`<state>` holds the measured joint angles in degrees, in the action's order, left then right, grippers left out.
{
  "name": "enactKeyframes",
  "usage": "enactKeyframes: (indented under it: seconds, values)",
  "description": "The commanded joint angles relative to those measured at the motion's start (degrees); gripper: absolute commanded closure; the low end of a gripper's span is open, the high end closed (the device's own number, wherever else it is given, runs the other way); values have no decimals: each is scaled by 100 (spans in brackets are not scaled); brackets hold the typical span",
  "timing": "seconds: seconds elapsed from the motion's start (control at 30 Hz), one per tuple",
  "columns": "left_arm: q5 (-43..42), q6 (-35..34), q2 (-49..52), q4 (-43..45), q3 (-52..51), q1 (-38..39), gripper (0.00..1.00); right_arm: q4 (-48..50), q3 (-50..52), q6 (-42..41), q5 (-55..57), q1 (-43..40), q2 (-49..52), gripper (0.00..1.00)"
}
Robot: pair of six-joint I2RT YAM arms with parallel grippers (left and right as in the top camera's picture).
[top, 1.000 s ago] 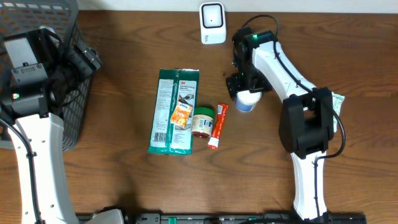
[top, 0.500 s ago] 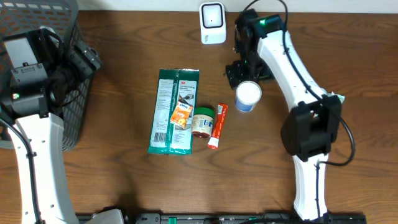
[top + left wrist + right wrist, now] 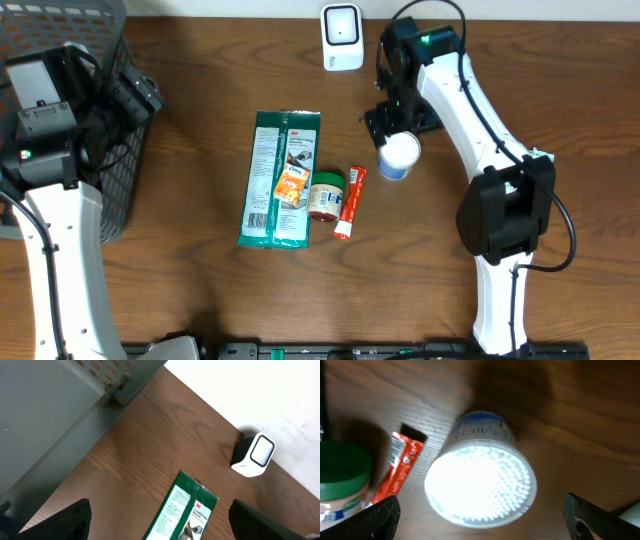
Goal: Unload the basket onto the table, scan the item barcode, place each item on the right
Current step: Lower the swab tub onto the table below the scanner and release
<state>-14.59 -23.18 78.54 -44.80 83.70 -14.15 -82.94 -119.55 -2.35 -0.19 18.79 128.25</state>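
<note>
While the round can labelled milk stands lid-up on the table (image 3: 200, 300), near the white scanner (image 3: 342, 37) but apart from it, its printed side wall faces no reader, so the scan looks not yet done. The right gripper (image 3: 482, 520) hangs over it, fingers spread wide on either side and touching nothing, apparently placed to straddle it. The left gripper (image 3: 165, 522), fingers apart and empty, waits by the basket (image 3: 60, 30).

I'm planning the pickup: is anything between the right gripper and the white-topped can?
Nothing visible. The right gripper hangs open directly over the white-topped can, whose top is fully exposed. The red sachet and green-lidded jar lie off to one side, apart from it.
</note>
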Motion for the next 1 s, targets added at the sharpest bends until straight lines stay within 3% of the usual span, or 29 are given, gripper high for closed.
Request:
enactKeyframes:
  seconds: [0.0, 0.17, 0.3, 0.97]
  values:
    - [74, -2, -31, 0, 92, -20, 14, 125, 262, 74, 79, 39, -83, 1]
    - [74, -2, -31, 0, 92, -20, 14, 601, 726, 254, 76, 81, -83, 3]
    - [74, -2, -31, 0, 92, -20, 14, 852, 1093, 398, 81, 140, -83, 12]
    - [74, -2, -31, 0, 92, -20, 14, 1233, 1419, 415, 188, 157, -83, 15]
